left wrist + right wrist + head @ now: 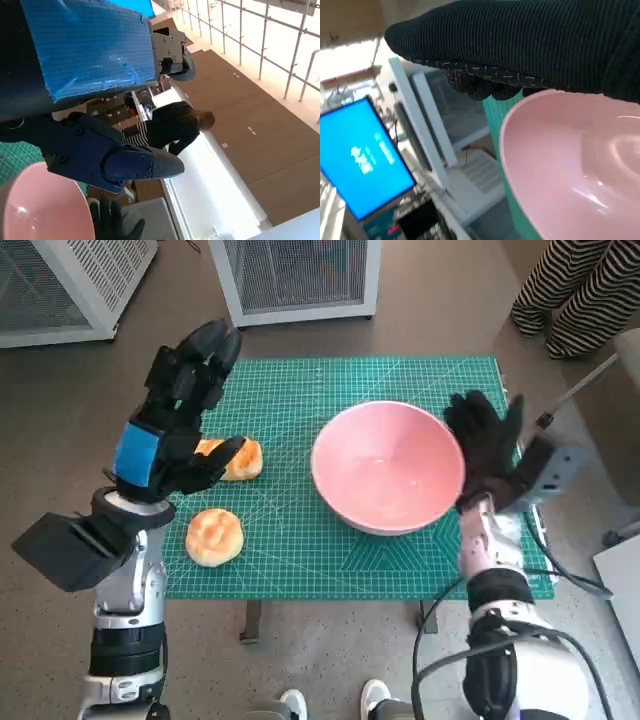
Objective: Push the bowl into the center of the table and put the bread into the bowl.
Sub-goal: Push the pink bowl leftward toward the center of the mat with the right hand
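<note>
The bowl (388, 466) holds nothing (both buns (215, 536) lie outside); right hand (487, 445) touches its rim, fingers spread; left hand (180, 405) hovers wide.

You have a small table (300, 585) whose top is covered by a green cutting mat (290, 400) printed with a pale grid. A pink bowl (388, 466) sits on the mat right of the middle, upright, its inside bare. Two pieces of bread lie on the left part: one bun (215, 536) near the front edge, the other bun (238, 459) farther back, partly hidden, so you cannot see its full outline. The two buns are near each other but apart. Both lie well apart from the bowl. The table stands on a brown floor (330, 660).
</note>
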Controlling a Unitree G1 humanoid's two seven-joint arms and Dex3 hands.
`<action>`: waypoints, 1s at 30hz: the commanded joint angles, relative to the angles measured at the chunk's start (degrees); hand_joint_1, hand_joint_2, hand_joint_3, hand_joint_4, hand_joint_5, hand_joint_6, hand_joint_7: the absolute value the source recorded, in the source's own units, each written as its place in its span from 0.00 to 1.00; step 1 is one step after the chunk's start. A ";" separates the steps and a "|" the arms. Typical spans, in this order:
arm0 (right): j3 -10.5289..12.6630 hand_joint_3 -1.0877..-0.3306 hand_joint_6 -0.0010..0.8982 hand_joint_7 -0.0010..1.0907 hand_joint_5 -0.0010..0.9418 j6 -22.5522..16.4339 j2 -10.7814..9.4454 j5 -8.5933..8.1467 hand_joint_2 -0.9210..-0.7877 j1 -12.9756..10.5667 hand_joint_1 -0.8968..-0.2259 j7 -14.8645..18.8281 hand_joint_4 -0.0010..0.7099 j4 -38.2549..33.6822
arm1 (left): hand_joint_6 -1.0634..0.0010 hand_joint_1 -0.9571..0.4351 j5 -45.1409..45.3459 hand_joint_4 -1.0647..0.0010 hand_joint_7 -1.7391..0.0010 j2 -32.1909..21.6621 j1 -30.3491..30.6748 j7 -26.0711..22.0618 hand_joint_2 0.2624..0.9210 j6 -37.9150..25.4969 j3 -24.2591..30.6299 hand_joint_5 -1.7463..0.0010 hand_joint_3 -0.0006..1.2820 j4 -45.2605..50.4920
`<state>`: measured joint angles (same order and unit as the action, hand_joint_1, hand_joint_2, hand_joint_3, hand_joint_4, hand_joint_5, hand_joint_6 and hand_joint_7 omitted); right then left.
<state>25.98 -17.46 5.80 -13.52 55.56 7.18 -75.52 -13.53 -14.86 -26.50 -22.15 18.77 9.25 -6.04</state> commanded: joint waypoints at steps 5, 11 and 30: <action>-1.31 0.39 0.00 0.42 0.00 1.62 -1.63 1.48 0.00 1.33 0.56 -0.16 0.14 -0.88 | 1.00 0.22 -0.24 0.79 0.67 -0.82 1.21 0.81 1.00 -0.41 1.09 0.99 0.22 1.95; -2.18 0.39 0.00 0.41 0.00 2.26 -2.58 2.15 0.00 2.27 0.56 -0.48 0.14 -1.01 | 1.00 0.22 0.40 0.79 0.68 -0.98 1.79 1.63 1.00 -0.05 1.19 0.99 0.22 2.40; -3.87 0.38 0.04 0.43 0.01 0.93 -0.99 4.73 0.00 3.62 0.59 0.09 0.19 -0.52 | 0.99 0.21 -0.35 0.79 0.71 -0.89 2.27 2.38 1.00 -0.02 1.47 0.99 0.22 1.92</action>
<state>22.15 -16.27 4.19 -8.90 59.61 7.17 -75.66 -13.44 -15.43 -24.80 -19.95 18.62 10.08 -4.62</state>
